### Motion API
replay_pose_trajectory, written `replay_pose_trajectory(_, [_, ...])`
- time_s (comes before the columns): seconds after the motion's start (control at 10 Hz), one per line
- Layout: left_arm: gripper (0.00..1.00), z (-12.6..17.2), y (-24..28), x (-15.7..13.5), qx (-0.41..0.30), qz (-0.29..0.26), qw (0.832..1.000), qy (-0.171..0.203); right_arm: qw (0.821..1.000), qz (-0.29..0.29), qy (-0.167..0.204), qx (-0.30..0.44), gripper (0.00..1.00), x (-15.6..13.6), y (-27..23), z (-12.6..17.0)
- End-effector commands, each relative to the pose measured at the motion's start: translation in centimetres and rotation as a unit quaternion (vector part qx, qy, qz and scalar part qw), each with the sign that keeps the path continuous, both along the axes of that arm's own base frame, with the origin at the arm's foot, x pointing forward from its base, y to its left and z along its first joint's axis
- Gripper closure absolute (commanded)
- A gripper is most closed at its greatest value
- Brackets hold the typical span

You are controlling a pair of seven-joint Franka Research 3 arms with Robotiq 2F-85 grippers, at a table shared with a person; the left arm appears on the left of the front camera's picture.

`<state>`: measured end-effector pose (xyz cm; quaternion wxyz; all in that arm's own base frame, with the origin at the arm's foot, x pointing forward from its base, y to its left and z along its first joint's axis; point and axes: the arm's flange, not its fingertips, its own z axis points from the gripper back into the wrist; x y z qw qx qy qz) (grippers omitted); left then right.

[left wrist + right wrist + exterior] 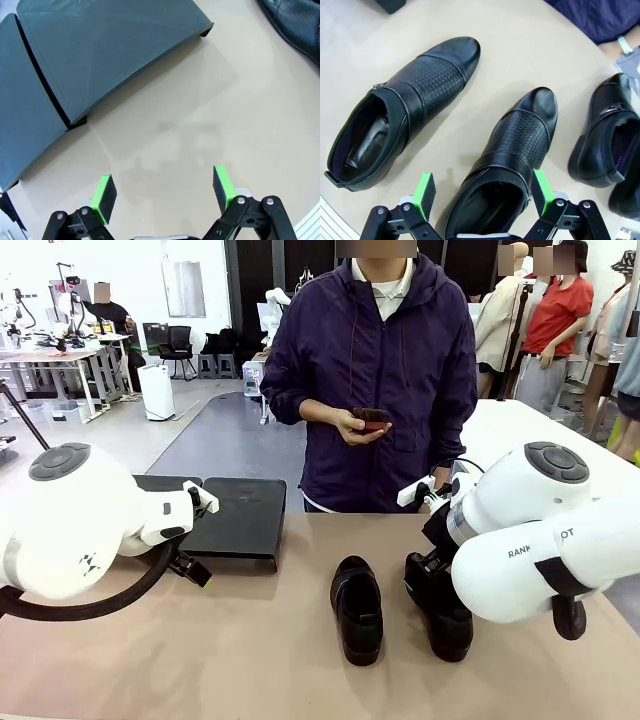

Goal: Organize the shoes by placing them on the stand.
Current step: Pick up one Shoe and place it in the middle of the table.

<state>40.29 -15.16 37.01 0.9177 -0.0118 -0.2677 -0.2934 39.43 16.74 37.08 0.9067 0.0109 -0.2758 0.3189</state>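
Left gripper [162,192]: fingers spread, empty, hanging over bare tabletop [250,660] just beside the near edge of the stand [110,50]. The stand sits at the far left of the tabletop, both sloped platforms bare, so no shoe is placed yet. Middle: first shoe [357,608] lies flat, toe toward the person [375,370], well apart from the stand. Second shoe [510,150] lies just beside it on the right. Right gripper [482,192]: fingers spread, one green pad on each side of the second shoe's heel end, nothing pinched. Judged step: opening pick, right arm over the second shoe. The next move likely calls for moving the right gripper over to the shoes farther right. Third shoe [605,130] sits farther right; fourth shoe [625,200] is cut off by the frame edge. In the front view the arms cover part of the stand and the rightmost shoes. Whether the pads touch leather: cannot tell.
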Motion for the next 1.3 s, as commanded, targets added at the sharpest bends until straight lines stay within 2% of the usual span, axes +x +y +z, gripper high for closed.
replay_pose_trajectory(0.0, [0.0,0.0,0.0,0.0,0.0,0.0,1.0,0.0,1.0,0.0,0.0,0.0,0.0,0.0,0.0,0.0])
replay_pose_trajectory(0.4, [0.0,0.0,0.0,0.0,0.0,0.0,1.0,0.0,1.0,0.0,0.0,0.0,0.0,0.0,0.0,0.0])
replay_pose_trajectory(0.5, [0.0,1.4,0.6,-0.5,-0.023,-0.015,0.999,0.018,0.999,-0.007,0.032,0.005,0.0,-0.7,-0.2,1.0])
replay_pose_trajectory(0.6, [0.0,3.2,1.1,-1.2,-0.034,-0.014,0.998,0.05,0.999,0.001,0.042,0.027,0.0,-1.9,-0.9,3.0])
replay_pose_trajectory(0.7, [0.0,5.4,1.2,-1.9,-0.062,-0.002,0.997,0.054,0.998,0.005,0.051,0.041,0.0,-3.1,-2.2,5.6])
replay_pose_trajectory(0.8, [0.0,8.1,1.7,-3.1,-0.09,0.021,0.993,0.074,0.996,0.006,0.066,0.06,0.0,-5.0,-3.1,8.4])
replay_pose_trajectory(0.9, [0.0,10.7,2.3,-4.9,-0.092,0.024,0.993,0.075,0.993,-0.01,0.097,0.069,0.0,-6.7,-4.3,10.9])
replay_pose_trajectory(1.0, [0.0,13.2,3.3,-7.0,-0.076,0.013,0.992,0.097,0.988,-0.002,0.134,0.079,0.0,-8.6,-5.7,13.2])
replay_pose_trajectory(1.1, [0.0,15.3,4.7,-8.9,-0.079,-0.005,0.99,0.115,0.984,0.005,0.154,0.089,0.0,-10.6,-7.2,15.3])
replay_pose_trajectory(1.2, [0.0,17.2,6.5,-10.9,-0.094,-0.008,0.989,0.118,0.982,0.012,0.158,0.099,0.0,-12.6,-9.6,17.5])
